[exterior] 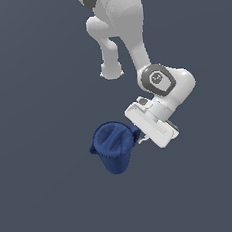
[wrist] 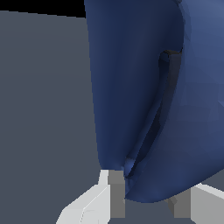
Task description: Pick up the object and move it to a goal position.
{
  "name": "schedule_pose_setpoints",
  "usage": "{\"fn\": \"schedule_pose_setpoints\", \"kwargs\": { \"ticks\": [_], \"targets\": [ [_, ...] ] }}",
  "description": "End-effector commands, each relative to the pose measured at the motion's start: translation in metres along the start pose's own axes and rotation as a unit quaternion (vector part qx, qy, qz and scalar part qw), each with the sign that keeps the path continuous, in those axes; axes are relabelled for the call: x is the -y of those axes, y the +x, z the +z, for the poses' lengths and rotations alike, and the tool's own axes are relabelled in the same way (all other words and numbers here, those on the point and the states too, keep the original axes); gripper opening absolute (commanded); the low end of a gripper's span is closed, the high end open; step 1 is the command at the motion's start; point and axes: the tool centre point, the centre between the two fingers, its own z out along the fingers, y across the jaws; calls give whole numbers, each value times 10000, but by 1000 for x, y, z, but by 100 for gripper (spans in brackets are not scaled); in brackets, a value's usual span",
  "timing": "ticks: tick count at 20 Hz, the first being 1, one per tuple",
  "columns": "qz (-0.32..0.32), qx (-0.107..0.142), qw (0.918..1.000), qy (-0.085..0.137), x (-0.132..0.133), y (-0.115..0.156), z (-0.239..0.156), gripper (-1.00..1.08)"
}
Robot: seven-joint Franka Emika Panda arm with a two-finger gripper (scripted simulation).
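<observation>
Exterior view: the blue cup (exterior: 112, 147) sits near the middle of the frame, just left of the gripper (exterior: 140, 137), whose white body reaches in from the right. Cup looks tilted, mouth turned up and toward the camera, base tapering down; you read its long axis as running mouth to base, roughly up-down in this frame. Whether it rests on the dark grey floor (exterior: 45, 195) or is lifted clear, you cannot tell; no shadow helps.

Wrist view: cup wall (wrist: 131, 87) fills the middle and right of the frame, handle (wrist: 168, 83) running along it. One finger (wrist: 116, 192) touches the lower edge; the other (wrist: 181, 205) stands on the far side of that edge. Fingers bracket the cup, partly closed, seemingly gripping it.

Progress, as a judgement: grasp looks made. No goal marker shows, so the carry remains.
</observation>
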Motion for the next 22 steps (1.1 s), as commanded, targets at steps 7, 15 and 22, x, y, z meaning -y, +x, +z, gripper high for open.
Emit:
{"fn": "schedule_pose_setpoints", "kwargs": {
  "ticks": [7,15,22],
  "targets": [
    [841,-1,9965,4,-9,-13,-15,-100],
    [840,-4,9965,2,-29,-42,-50,-100],
    [841,-7,9965,2,-53,-79,-92,-100]
  ]
}}
